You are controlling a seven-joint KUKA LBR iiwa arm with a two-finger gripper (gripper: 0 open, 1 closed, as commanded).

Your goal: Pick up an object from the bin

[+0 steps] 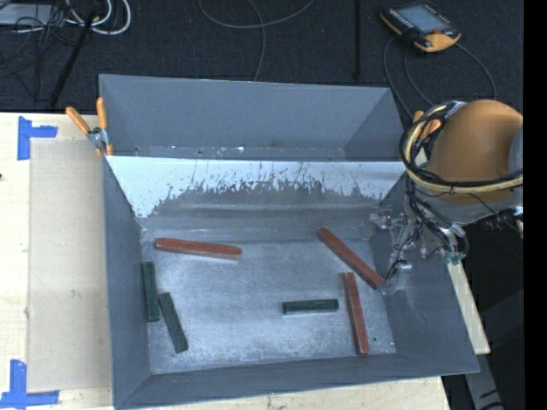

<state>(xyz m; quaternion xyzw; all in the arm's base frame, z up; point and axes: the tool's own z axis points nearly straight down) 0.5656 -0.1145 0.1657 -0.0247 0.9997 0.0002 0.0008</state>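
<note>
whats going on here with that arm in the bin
A robot arm reaches in from the right; its gripper is low at the right side of the grey metal bin, beside the lower end of a slanted red-brown flat stick. A second red-brown stick lies just below it, a third red-brown stick at far left; three dark green bars lie on the floor. Nothing looks lifted yet.

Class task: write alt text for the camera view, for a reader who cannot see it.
The gripper hangs at the right side of the grey metal bin, by the lower end of a slanted red-brown stick. Two more red-brown sticks and three dark green sticks lie scattered on the floor.
</note>
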